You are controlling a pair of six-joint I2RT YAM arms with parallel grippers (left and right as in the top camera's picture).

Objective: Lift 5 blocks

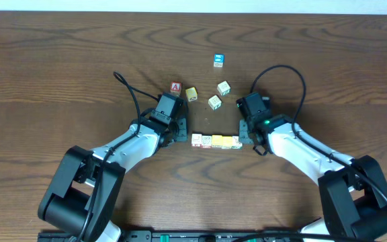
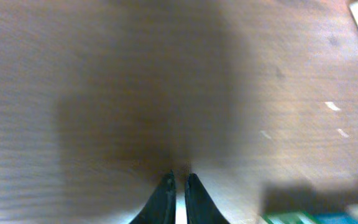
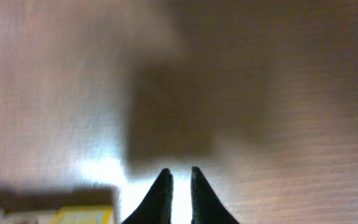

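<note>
Five small blocks (image 1: 217,141) lie in a tight row on the wooden table: two whitish, two yellow, one whitish. My left gripper (image 1: 182,136) sits just off the row's left end, and my right gripper (image 1: 247,136) is at its right end. In the left wrist view the left gripper (image 2: 179,177) hangs low over bare wood, shut, with only a sliver between its tips. In the right wrist view the right gripper (image 3: 180,173) stands slightly open with nothing in it. A yellow block (image 3: 82,216) lies to its left. Both wrist views are blurred.
Behind the row lie loose cubes: a red one marked "A" (image 1: 175,87), a yellowish one (image 1: 191,94), two pale ones (image 1: 224,88) (image 1: 214,102), and a blue-faced one (image 1: 218,60) farther back. Cables loop over both arms.
</note>
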